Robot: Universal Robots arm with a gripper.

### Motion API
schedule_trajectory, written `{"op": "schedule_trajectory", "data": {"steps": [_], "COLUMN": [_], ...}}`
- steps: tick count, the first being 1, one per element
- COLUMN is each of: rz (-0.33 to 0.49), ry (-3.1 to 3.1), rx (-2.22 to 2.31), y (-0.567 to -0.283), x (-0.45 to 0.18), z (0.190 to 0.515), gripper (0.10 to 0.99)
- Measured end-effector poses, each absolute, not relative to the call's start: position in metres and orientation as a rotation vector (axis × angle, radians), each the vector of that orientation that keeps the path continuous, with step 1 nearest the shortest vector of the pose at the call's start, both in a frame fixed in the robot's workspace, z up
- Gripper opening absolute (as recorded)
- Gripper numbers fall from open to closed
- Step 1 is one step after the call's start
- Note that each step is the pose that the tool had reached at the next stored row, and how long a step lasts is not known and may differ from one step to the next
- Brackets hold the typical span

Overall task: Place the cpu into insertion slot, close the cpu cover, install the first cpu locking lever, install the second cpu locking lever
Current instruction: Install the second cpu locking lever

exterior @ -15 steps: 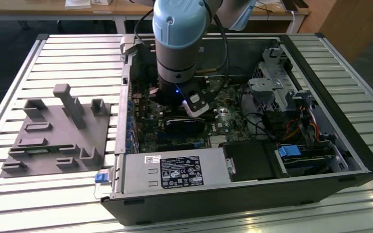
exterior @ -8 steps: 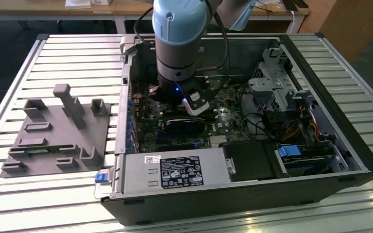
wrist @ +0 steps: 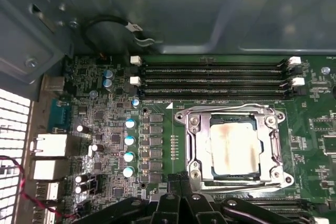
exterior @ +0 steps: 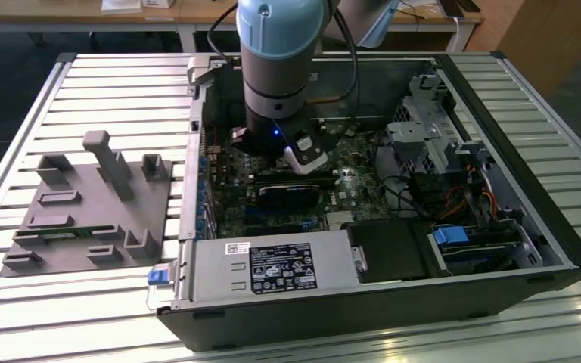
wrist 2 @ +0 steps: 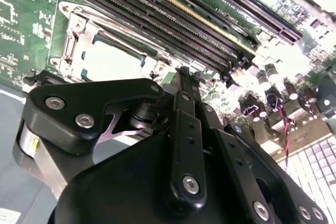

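Your black linkage-fingered gripper (wrist: 179, 182) hangs low inside the open dark grey computer case (exterior: 532, 249), its fingertips drawn tight together with nothing between them. In both wrist views, the small square cpu with the dull silvery, faintly stained top (wrist: 234, 145) already lies flat in the insertion slot, the square silvery-rimmed socket (wrist: 190, 153) on the green motherboard (wrist: 315, 114). The thin silvery cpu cover frame (wrist: 233, 113) looks folded down around it, the chip showing through the window. The socket sits just beyond the fingertips and slightly to one side, between them and the long black memory slots (wrist: 215, 80), which run crosswise to the fingers.
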State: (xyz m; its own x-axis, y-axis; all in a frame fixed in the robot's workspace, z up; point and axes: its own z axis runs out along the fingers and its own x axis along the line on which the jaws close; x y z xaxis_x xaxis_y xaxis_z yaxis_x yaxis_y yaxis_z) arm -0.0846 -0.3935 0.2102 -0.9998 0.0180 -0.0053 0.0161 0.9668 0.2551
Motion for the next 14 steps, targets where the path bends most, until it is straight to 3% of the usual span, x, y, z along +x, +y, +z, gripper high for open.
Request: {"op": "schedule_trajectory", "data": {"steps": [14], "rz": [0.407], "ry": [3.108], "rx": [0.027], "y": [-0.3935], "x": [-0.0846], "z": [0.2187], "gripper": [0.106]}}
